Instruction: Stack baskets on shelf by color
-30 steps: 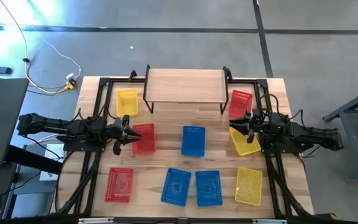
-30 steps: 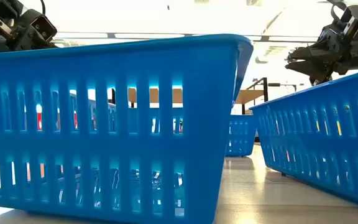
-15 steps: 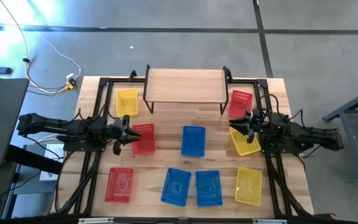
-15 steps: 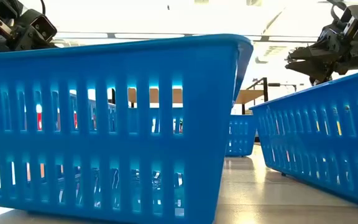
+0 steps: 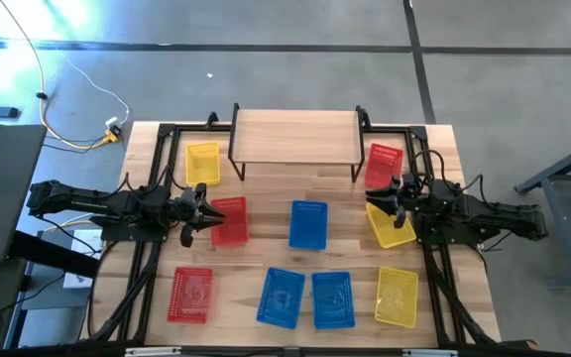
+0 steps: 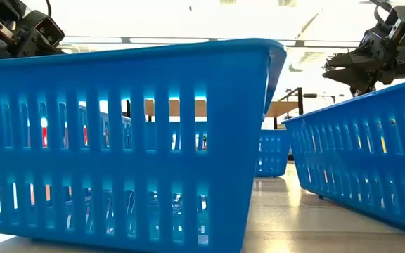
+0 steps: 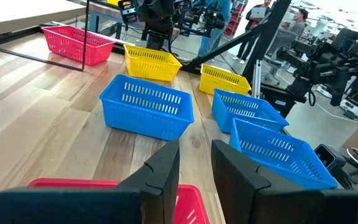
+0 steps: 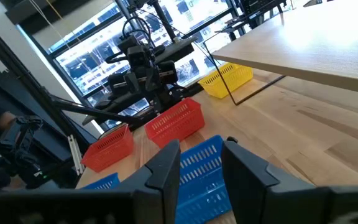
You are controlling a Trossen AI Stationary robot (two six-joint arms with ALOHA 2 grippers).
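The left gripper hovers over a red basket, fingers slightly apart, holding nothing. The right gripper hangs above a yellow basket, likewise parted and empty. The shelf stands bare at the counter's far edge.

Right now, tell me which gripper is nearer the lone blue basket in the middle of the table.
Right, narrowly. The right gripper hovers over a yellow basket beside the blue basket; the left gripper hovers over the red basket on its other side.
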